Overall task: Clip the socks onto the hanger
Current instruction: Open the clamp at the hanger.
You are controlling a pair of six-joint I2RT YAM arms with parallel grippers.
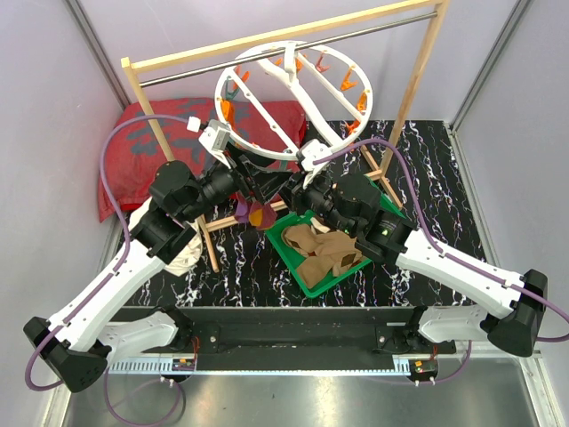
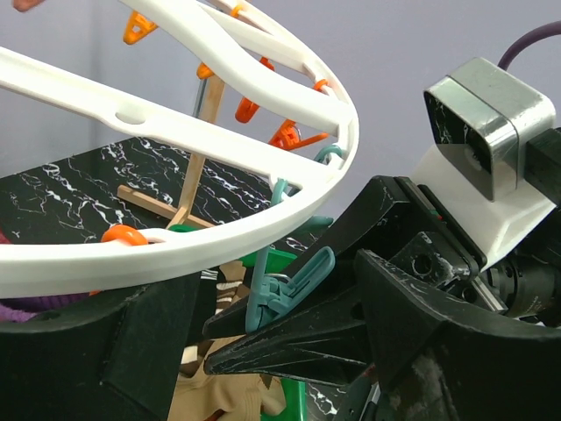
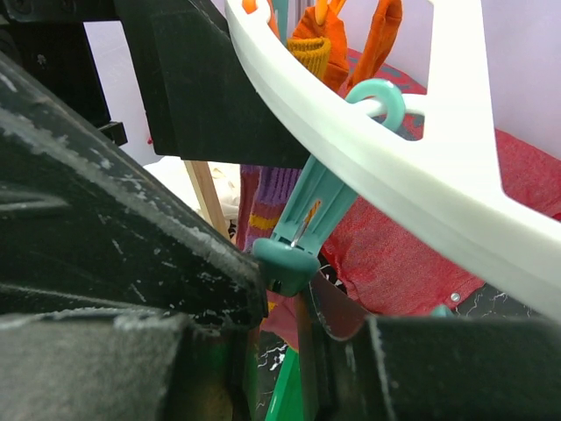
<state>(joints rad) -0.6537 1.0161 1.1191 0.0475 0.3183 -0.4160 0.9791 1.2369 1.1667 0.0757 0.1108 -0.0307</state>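
Nearest, in front of the hanger's (image 2: 219, 239) near rim, brown argyle socks (image 1: 324, 252) lie in a green tray (image 1: 298, 271). Under that rim the right gripper (image 1: 293, 189) pinches a teal clip (image 3: 302, 219). Beside it the left gripper (image 1: 252, 189) has its jaws apart, with a purple striped sock (image 1: 259, 213) just below. Farther along the hanger's left rim hangs an orange sock (image 1: 227, 108).

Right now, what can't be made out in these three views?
- Top view: whether the purple striped sock is clipped; the left gripper and right gripper crowd it.
- Left wrist view: whether the teal clip holds fabric; the right gripper's fingers block it.
- Right wrist view: the sock's lower end, behind fingers.
- Top view: brown socks' count in the green tray; bunched.
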